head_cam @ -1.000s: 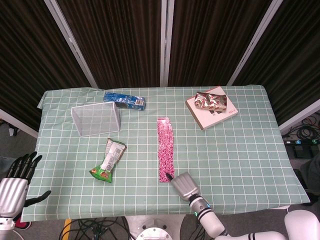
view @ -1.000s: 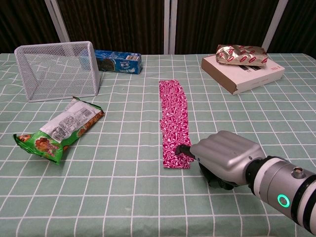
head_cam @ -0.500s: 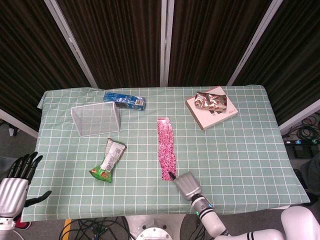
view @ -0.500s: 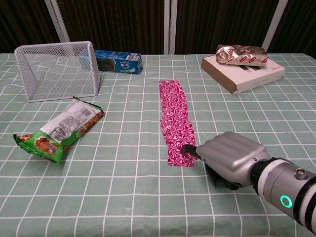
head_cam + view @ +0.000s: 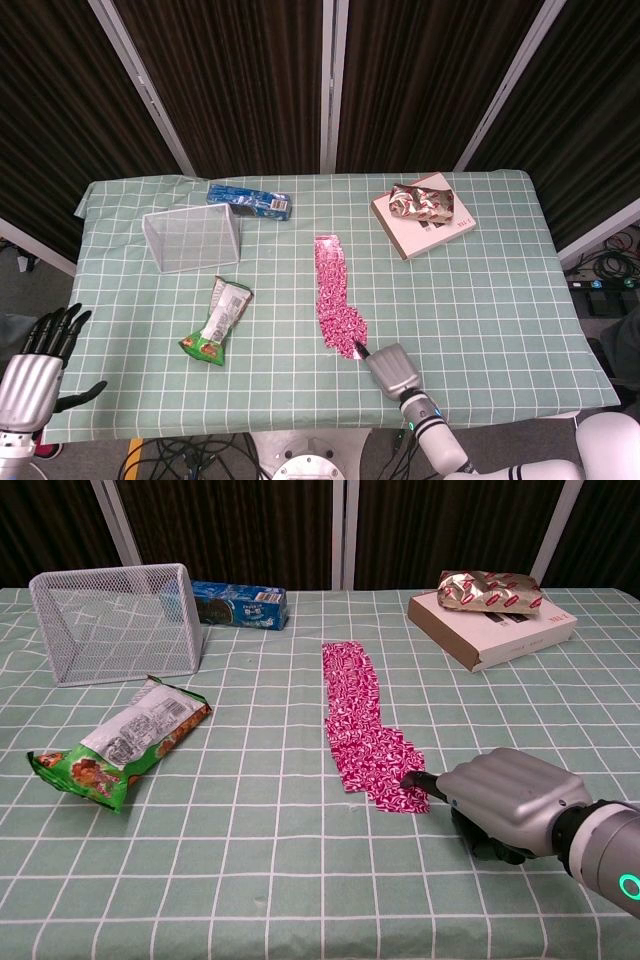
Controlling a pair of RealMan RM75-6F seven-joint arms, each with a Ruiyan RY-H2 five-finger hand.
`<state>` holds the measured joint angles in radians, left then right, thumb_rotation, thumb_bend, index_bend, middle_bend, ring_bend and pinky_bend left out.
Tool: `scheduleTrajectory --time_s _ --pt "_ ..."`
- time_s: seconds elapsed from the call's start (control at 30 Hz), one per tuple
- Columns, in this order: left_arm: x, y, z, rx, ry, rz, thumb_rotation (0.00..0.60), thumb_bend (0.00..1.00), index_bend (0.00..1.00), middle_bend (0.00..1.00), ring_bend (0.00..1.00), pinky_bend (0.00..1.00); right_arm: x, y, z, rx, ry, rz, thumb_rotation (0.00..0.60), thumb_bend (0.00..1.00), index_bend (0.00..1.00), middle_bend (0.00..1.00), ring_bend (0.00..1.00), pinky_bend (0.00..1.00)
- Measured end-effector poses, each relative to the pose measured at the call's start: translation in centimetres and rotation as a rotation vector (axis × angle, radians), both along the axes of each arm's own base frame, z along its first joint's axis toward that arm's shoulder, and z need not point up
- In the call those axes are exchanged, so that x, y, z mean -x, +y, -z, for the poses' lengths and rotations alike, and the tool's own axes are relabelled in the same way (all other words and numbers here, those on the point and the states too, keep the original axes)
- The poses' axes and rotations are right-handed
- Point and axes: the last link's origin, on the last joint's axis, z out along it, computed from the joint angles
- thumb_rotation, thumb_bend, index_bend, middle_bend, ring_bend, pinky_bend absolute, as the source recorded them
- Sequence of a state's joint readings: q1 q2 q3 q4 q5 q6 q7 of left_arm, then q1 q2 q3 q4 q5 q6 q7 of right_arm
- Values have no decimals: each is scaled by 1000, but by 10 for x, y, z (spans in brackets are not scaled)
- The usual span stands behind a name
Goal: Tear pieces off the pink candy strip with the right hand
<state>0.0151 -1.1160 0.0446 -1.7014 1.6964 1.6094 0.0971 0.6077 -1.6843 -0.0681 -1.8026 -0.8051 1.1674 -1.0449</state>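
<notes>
The pink candy strip (image 5: pixel 331 283) (image 5: pixel 354 702) lies lengthwise in the middle of the green checked tablecloth. Its near end is bent toward the right. My right hand (image 5: pixel 393 368) (image 5: pixel 514 801) is at that near end, knuckles up, and pinches the strip's corner with dark fingertips (image 5: pixel 412 778). The fingers underneath are hidden by the hand's back. My left hand (image 5: pixel 36 365) hangs off the table's front left corner with its fingers spread and holds nothing; only the head view shows it.
A white wire basket (image 5: pixel 190 238) (image 5: pixel 115 620) lies on its side at the back left, with a blue cookie pack (image 5: pixel 240 605) behind it. A green snack bag (image 5: pixel 125 740) lies front left. A flat box (image 5: pixel 520 632) carrying a foil bag (image 5: pixel 487 588) sits back right.
My right hand has moved to the right, dragging the strip's near end with it. The strip, straight before, is now bent. The left hand barely shifted.
</notes>
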Motion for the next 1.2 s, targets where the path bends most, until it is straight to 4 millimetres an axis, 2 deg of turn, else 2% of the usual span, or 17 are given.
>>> scheduleTrajectory --time_s 0.37,0.67,1.2 --pt "-3 1 3 7 3 2 554 13 51 8 0 87 11 -5 -9 26 21 26 600 1000 142 890 839 708" --pt "-2 2 4 8 9 -2 556 14 51 8 0 87 29 -12 -19 56 62 77 600 1000 142 890 839 708" --pt "-2 3 6 14 11 -6 557 14 51 8 0 87 63 -28 -49 157 86 162 600 1000 142 890 839 708"
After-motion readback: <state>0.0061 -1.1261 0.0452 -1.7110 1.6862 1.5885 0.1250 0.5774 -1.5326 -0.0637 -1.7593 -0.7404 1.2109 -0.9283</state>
